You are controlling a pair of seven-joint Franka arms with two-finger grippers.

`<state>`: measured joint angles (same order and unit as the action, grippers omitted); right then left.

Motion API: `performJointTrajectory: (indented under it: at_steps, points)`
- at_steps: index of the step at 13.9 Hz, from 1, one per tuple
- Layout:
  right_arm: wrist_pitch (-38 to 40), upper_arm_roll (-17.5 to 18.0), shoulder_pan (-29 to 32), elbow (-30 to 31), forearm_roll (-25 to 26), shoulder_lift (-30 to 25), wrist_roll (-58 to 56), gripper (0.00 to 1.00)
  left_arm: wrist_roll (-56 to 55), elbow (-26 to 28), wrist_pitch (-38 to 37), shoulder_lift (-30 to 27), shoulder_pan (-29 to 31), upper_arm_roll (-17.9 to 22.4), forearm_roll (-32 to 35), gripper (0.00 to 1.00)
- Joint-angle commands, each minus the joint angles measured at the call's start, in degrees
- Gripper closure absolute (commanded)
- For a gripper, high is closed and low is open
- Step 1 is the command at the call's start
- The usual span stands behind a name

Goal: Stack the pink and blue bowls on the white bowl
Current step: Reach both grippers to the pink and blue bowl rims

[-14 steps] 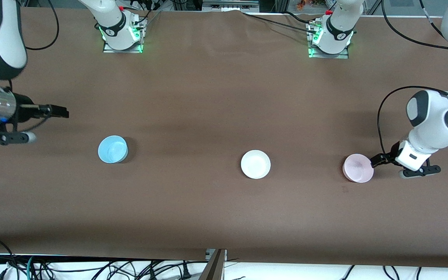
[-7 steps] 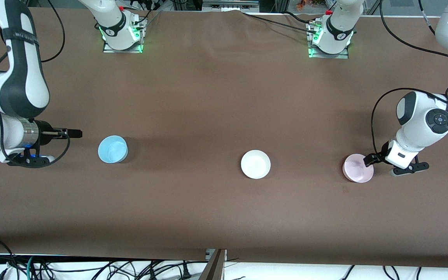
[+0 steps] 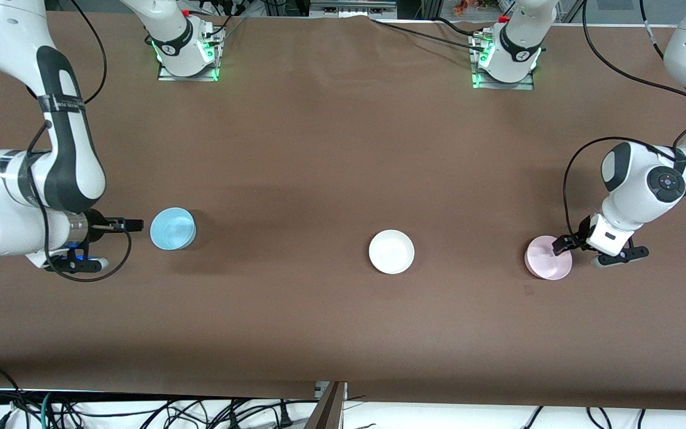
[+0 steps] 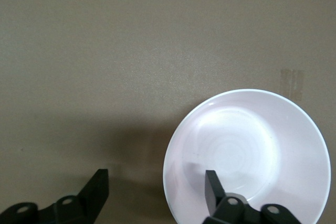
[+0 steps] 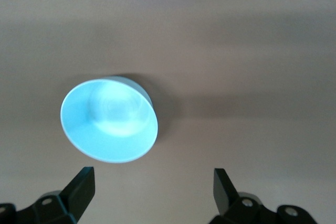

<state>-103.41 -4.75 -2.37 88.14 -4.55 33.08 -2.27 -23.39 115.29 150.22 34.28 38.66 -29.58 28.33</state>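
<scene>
Right tool (image 3: 134, 225), spread wide, is still coming down toward the pale-blue plastic bowl (image 3: 172, 229), frame left. Left tool (image 3: 562, 245), partly spread, straddles the pink plastic bowl's (image 3: 548, 257) rim, frame right, presumably for pinching; white bowl (image 3: 391, 251) between.

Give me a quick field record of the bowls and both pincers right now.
white bowl: on table, nothing stacked in it
pink bowl: on table, toward the left arm's end
blue bowl: on table, toward the right arm's end
left pincer: open, straddling the pink bowl's rim, one finger inside, one outside
right pincer: open, coming down toward the blue bowl, not touching it
stacking: not started
</scene>
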Motion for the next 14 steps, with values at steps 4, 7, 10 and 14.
performJointTrajectory:
  at_steps: [4,7,10,14]
  points:
    - [-7.9,0.4,0.6,5.6,-1.3,-0.8,-2.2,0.0,-0.6,0.3,0.4,-0.7,0.3,-0.4,1.7,0.32]
    - [-12.9,0.4,1.0,8.4,-3.1,-0.8,-3.0,0.0,-0.4,-0.2,0.1,-0.9,0.2,-0.5,1.7,0.43]
    - [-20.1,0.4,1.0,13.0,-3.3,-1.0,-3.4,0.0,-0.3,-0.5,-0.1,-1.2,0.2,-0.6,1.7,0.56]
    - [-23.7,0.4,1.0,15.8,-6.2,-1.6,-5.3,0.01,-0.2,-0.6,-0.2,-1.5,0.2,-0.7,1.7,0.67]
